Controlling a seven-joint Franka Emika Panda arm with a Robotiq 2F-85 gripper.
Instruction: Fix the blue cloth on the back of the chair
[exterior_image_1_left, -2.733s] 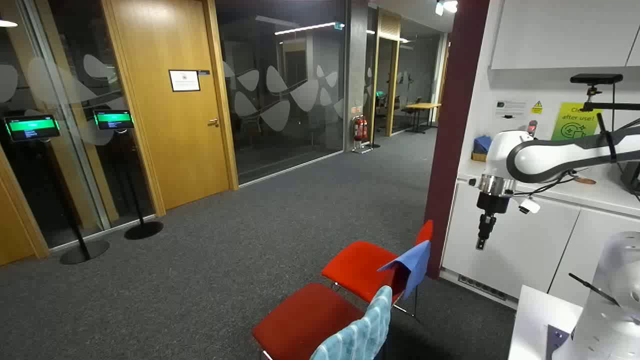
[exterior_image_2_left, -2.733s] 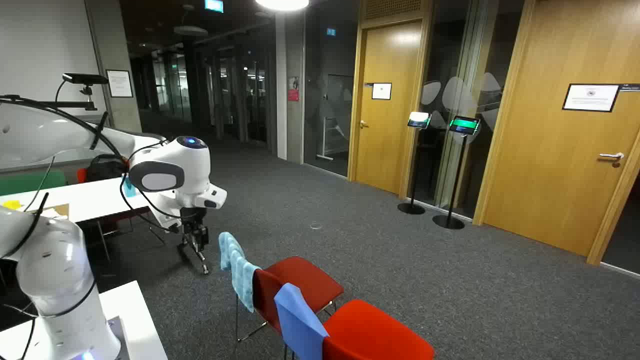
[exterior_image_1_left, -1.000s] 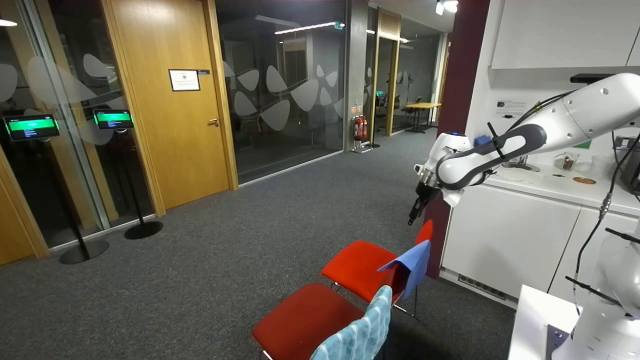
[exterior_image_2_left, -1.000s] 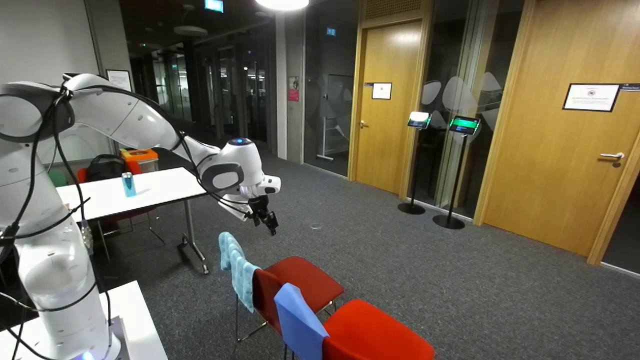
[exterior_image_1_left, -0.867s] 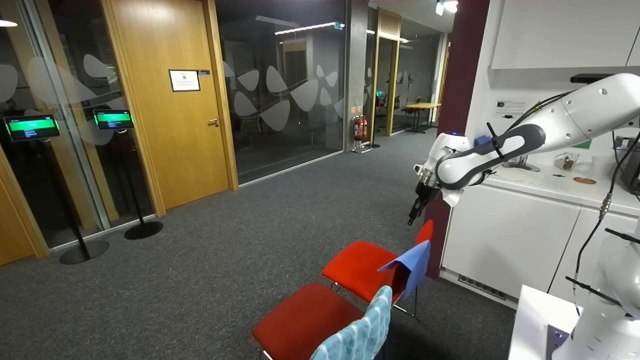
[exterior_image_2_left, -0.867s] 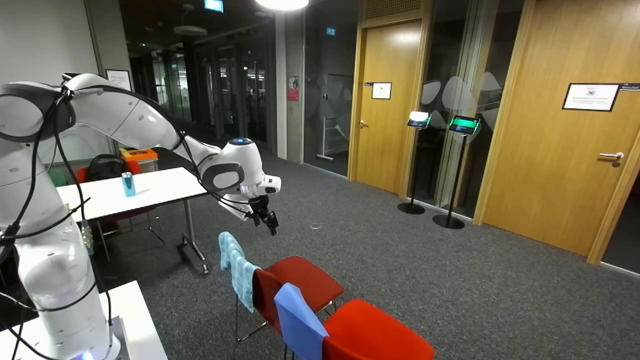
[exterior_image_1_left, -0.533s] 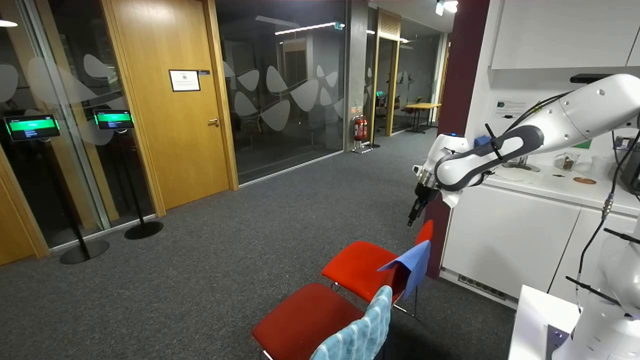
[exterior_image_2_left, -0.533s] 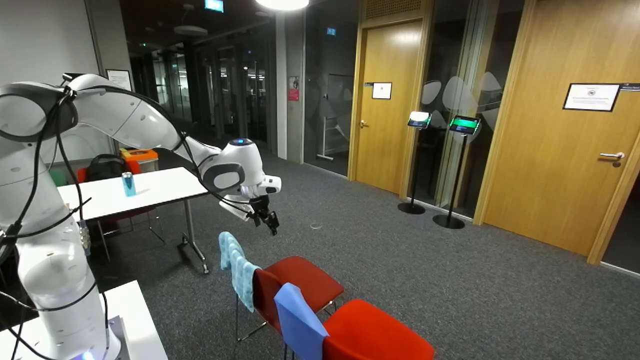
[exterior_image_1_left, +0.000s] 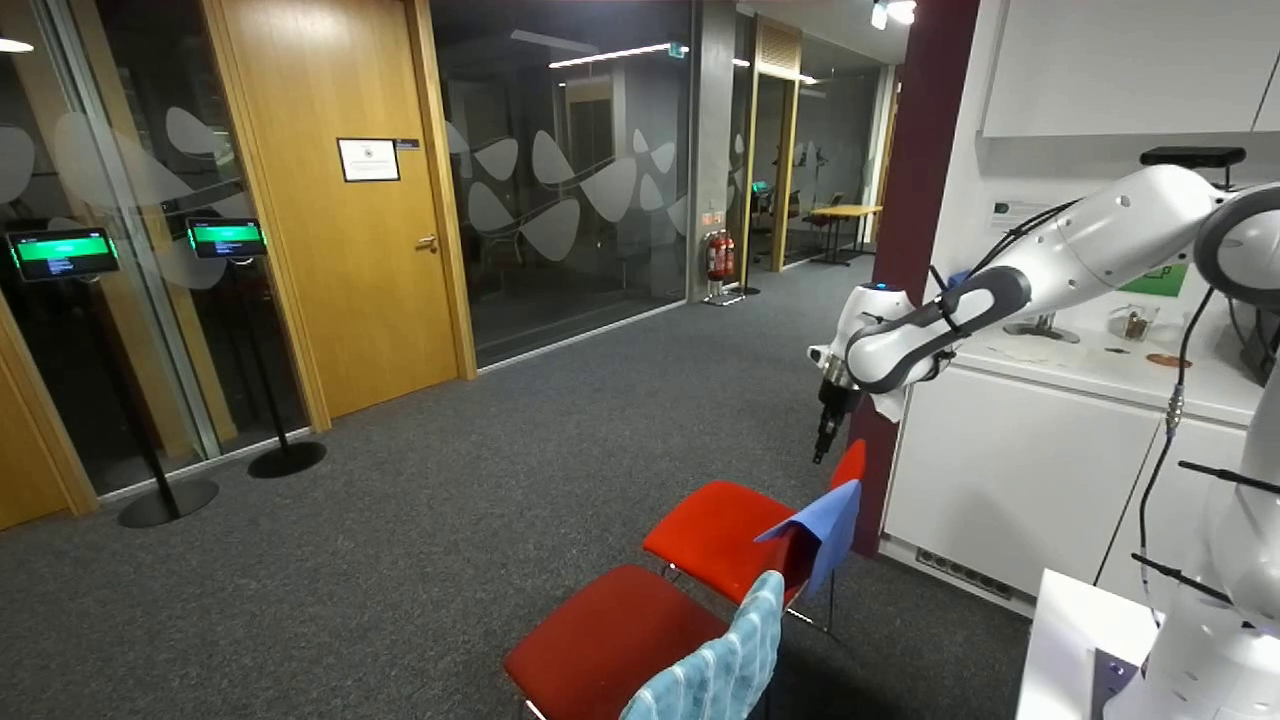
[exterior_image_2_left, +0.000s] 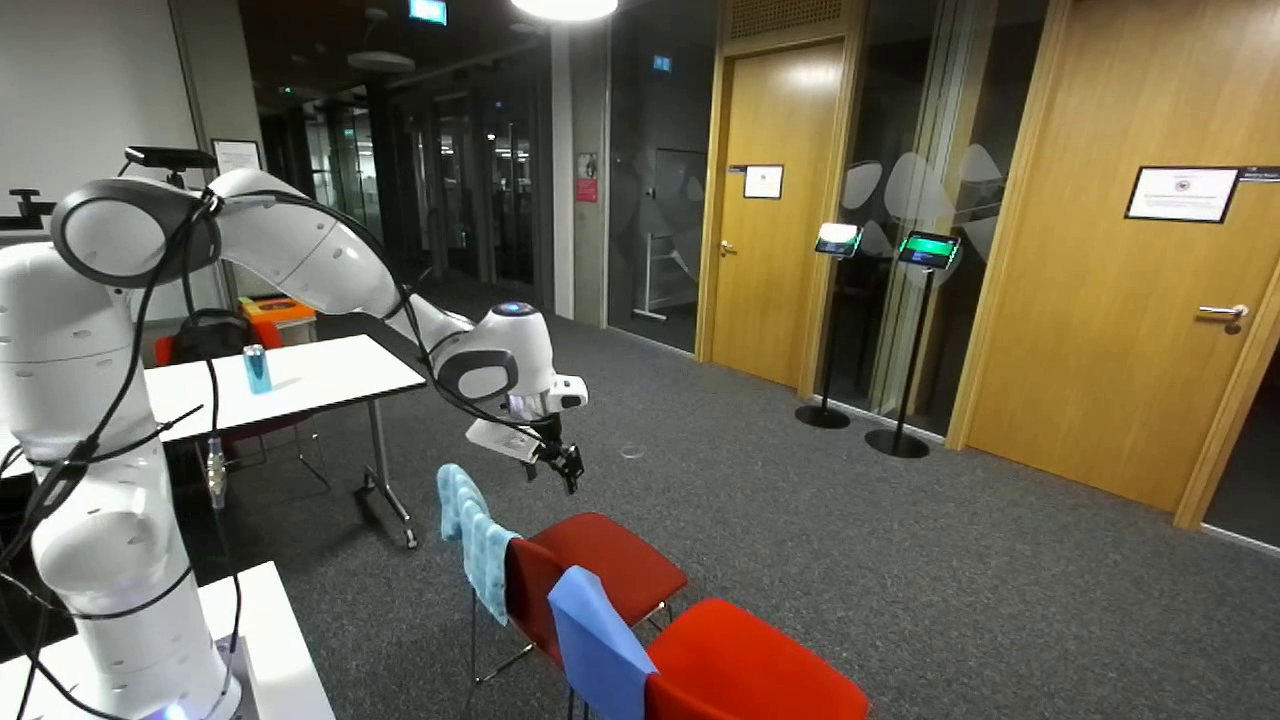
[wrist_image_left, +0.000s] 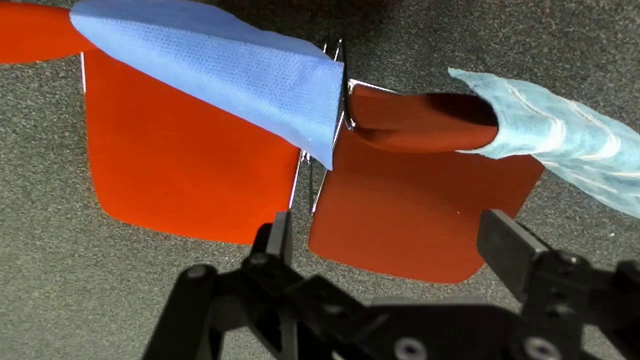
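- The floor is carpeted in dark grey.
- The chair with the bright red seat stands on it, beyond one edge of a white tabletop.
- A darker red chair stands just beside.
- Two black screen stands rest on the floor, well apart from that tabletop's corners.

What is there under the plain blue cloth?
Under the blue cloth is the back of the bright red chair: one red end sticks out bare. The part the cloth covers cannot be seen.
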